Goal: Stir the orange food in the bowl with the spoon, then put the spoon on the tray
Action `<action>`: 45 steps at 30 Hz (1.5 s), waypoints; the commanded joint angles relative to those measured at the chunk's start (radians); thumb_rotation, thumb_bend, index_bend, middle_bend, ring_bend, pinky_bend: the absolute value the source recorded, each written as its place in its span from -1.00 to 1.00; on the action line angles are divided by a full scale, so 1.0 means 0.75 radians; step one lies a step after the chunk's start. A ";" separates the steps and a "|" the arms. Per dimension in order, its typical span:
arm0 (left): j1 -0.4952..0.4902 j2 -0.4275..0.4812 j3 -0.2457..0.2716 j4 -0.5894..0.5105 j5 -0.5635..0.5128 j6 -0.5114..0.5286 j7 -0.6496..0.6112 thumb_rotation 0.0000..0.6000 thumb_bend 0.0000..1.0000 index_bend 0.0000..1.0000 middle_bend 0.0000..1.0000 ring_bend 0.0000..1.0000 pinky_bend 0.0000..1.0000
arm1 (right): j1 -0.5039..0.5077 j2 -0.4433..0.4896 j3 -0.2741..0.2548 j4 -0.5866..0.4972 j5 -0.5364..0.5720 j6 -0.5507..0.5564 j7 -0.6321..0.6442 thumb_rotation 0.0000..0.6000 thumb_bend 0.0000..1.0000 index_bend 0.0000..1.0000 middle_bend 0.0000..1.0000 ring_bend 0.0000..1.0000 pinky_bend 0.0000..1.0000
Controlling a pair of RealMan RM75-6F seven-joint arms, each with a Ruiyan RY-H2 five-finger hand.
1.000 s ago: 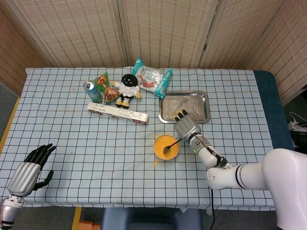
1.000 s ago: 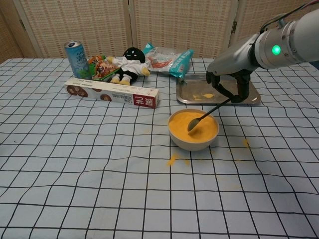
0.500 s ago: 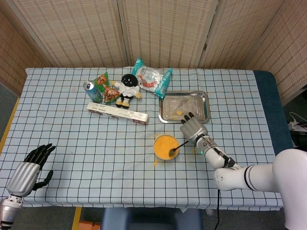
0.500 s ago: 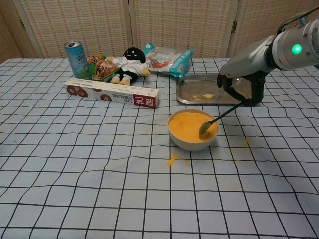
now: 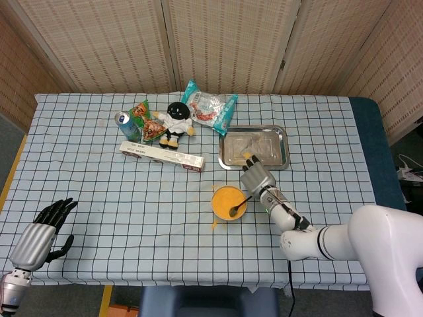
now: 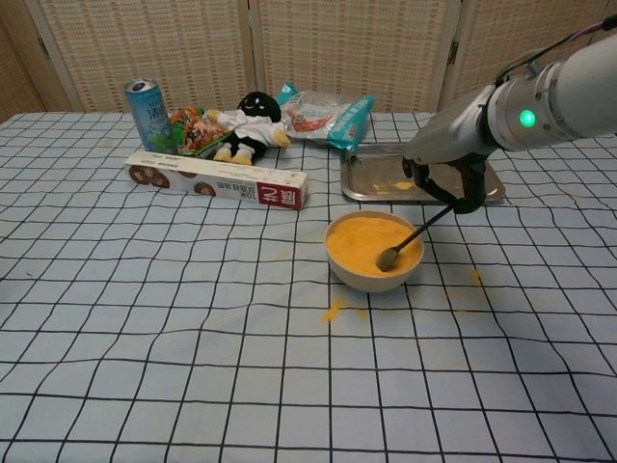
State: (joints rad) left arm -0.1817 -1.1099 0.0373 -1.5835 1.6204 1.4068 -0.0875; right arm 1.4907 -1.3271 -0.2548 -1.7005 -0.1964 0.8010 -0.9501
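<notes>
A white bowl [image 5: 229, 202] [image 6: 374, 253] of orange food stands mid-table. My right hand [image 5: 256, 178] [image 6: 446, 182] holds the handle of a grey spoon [image 5: 239, 203] [image 6: 406, 240] just right of the bowl; the spoon's head rests in the food near the front right rim. The steel tray [image 5: 254, 146] [image 6: 421, 178] lies behind the bowl, bearing a small orange smear. My left hand [image 5: 41, 232] hovers open near the front left table corner, seen only in the head view.
A long box [image 5: 161, 156] [image 6: 217, 180], a drink can [image 5: 125, 125] [image 6: 147, 112], a doll [image 5: 176, 121] [image 6: 249, 125] and snack bags [image 5: 209, 108] [image 6: 326, 113] sit at the back left. Orange spills [image 6: 334, 311] mark the cloth in front of the bowl.
The right hand swung right and then back left, dragging the spoon's head around the right part of the bowl. The left hand stayed still.
</notes>
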 commanded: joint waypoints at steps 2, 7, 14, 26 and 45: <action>0.000 0.003 0.002 0.002 0.004 0.002 -0.009 1.00 -0.05 -1.00 -1.00 -1.00 -0.78 | 0.018 -0.059 0.010 0.057 0.036 0.028 -0.031 1.00 0.74 0.95 -0.77 -1.00 -1.00; 0.000 0.007 0.001 0.004 0.001 0.003 -0.021 1.00 -0.05 -1.00 -1.00 -1.00 -0.78 | -0.001 -0.143 0.051 0.159 0.032 0.073 -0.029 1.00 0.74 0.96 -0.77 -1.00 -1.00; 0.000 0.008 0.001 0.008 0.001 0.002 -0.024 1.00 -0.05 -1.00 -1.00 -1.00 -0.78 | -0.054 -0.183 0.113 0.248 -0.020 0.075 0.025 1.00 0.74 0.97 -0.76 -1.00 -1.00; 0.008 0.002 0.004 -0.002 0.014 0.020 0.006 1.00 -0.05 -1.00 -1.00 -1.00 -0.78 | -0.162 0.049 0.106 -0.010 -0.209 0.106 0.118 1.00 0.74 0.98 -0.76 -1.00 -1.00; 0.006 -0.012 0.008 -0.008 0.015 0.008 0.049 1.00 -0.05 -1.00 -1.00 -1.00 -0.78 | -0.231 0.085 0.061 -0.039 -0.256 0.050 0.121 1.00 0.74 0.98 -0.76 -1.00 -1.00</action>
State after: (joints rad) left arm -0.1774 -1.1189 0.0431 -1.5897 1.6319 1.4128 -0.0507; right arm 1.3168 -1.2580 -0.2111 -1.7353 -0.3895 0.8405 -0.8563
